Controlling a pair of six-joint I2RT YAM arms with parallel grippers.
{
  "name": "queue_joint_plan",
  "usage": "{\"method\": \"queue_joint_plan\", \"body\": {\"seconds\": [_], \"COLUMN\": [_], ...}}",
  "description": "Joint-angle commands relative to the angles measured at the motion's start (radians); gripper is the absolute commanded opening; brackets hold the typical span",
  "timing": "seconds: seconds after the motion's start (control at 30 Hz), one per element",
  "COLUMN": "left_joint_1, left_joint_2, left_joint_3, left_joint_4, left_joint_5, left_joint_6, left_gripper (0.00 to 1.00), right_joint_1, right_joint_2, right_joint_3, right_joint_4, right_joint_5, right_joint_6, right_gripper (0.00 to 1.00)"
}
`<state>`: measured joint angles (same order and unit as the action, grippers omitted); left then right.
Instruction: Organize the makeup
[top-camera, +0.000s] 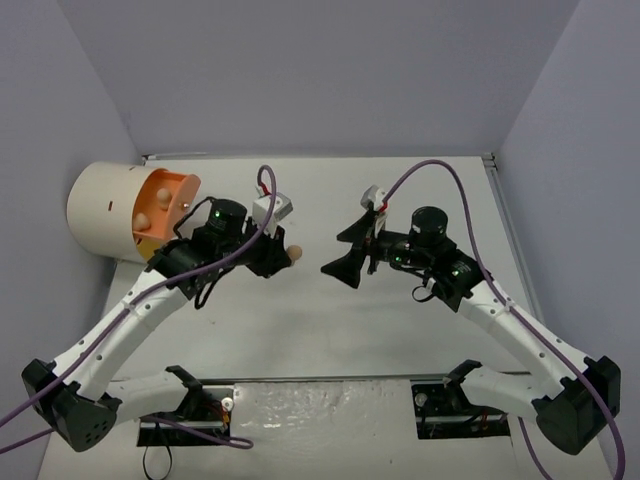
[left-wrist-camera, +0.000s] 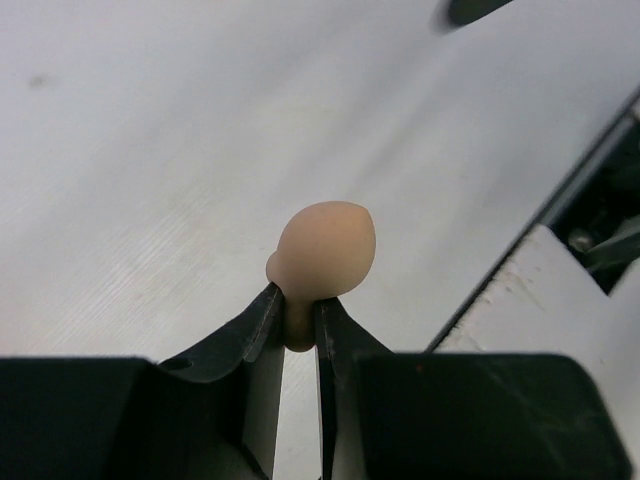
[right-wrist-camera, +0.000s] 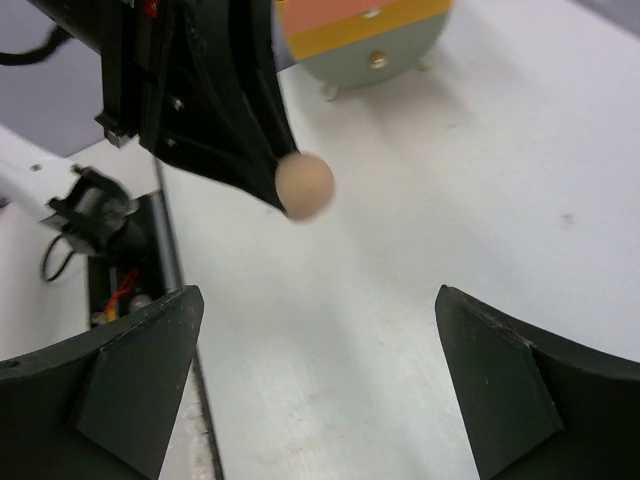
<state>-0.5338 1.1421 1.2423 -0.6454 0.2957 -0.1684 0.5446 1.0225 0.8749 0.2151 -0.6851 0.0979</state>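
Now left gripper (left-wrist-camera: 297, 300) pinches a peach sponge (left-wrist-camera: 328, 250), right gripper (right-wrist-camera: 318, 300) gapes empty; next, probably carry it to the cylinder (top-camera: 100, 210) at ten o'clock.

Peach sponge (left-wrist-camera: 328, 248) between end effector (left-wrist-camera: 298, 318) fingers

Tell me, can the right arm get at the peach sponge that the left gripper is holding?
Probably yes. The right gripper is open and faces the sponge, with nothing between them. The left gripper pinches only its narrow end, so the round end is free.
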Motion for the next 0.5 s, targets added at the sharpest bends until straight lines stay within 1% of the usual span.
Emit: {"method": "queue_joint_plan", "body": {"seconds": [0.0,0.07,0.1,0.13,0.27,0.33,0.47], "left_joint_1": [0.151,0.209,0.267,0.305,0.447,0.487,0.551], "left_joint_2": [0.004,0.023,0.035,0.050,0.138,0.174,0.257], "left_joint_3": [0.225,0.297,0.326,0.353,0.485,0.518,0.537], "left_joint_4": [-0.140,-0.174,-0.204,-0.220,-0.256,-0.273,-0.287], "left_joint_5": [-0.324,-0.420,-0.445,-0.459,-0.471,-0.480,-0.424], "left_joint_6": [-0.027,-0.029,-0.029,-0.028,-0.031,-0.028,-0.046], "left_gripper": [0.00,0.00,0.00,0.00,0.00,0.00,0.00], "right_joint_1": [-0.034,-0.038,-0.041,-0.041,-0.050,-0.050,-0.053], "right_joint_2": [-0.095,-0.117,-0.124,-0.129,-0.137,-0.136,-0.142], "right_joint_3": [0.013,0.003,-0.010,-0.017,-0.033,-0.034,-0.037], "right_joint_4": [-0.035,-0.059,-0.071,-0.072,-0.084,-0.086,-0.089], "right_joint_5": [0.258,0.341,0.404,0.410,0.464,0.461,0.471], "right_joint_6": [-0.038,-0.041,-0.040,-0.040,-0.034,-0.036,-0.041], "right_gripper": [1.00,1.00,1.00,1.00,1.00,1.00,1.00]}}
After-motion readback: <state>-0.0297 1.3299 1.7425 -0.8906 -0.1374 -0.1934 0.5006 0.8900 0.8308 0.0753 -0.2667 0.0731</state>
